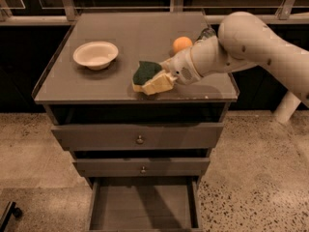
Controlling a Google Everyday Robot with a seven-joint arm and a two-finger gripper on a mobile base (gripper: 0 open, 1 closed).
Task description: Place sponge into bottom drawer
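The robot's white two-finger gripper [160, 80] sits just above the middle of the frame, near the front edge of the flat grey cabinet top [120, 30]. It is drawn in narrow on the right end of the small sponge with a dark green scouring top over pale yellow foam [145, 72]. The sponge is tilted, its green face turned up and to the upper left and its yellow foam toward the front edge. It lies directly left of the gripper, touching it.

The thick white arm [251, 42] reaches in from the upper right of the frame, across the right side of the cabinet top. A small round orange ball or fruit [181, 44] rests on the top just behind the wrist. A shallow white round bowl [95, 55] stands well apart in the left part of the top.

Below the top are 2 closed grey drawers, each with a small knob: the upper drawer [96, 137] and the middle drawer [111, 167]. The bottom drawer [142, 208], a shallow grey metal box, stands pulled open at the lower middle of the frame, directly below the sponge, with the 2 closed drawer fronts between them. Speckled stone flooring [251, 178] lies around the cabinet.
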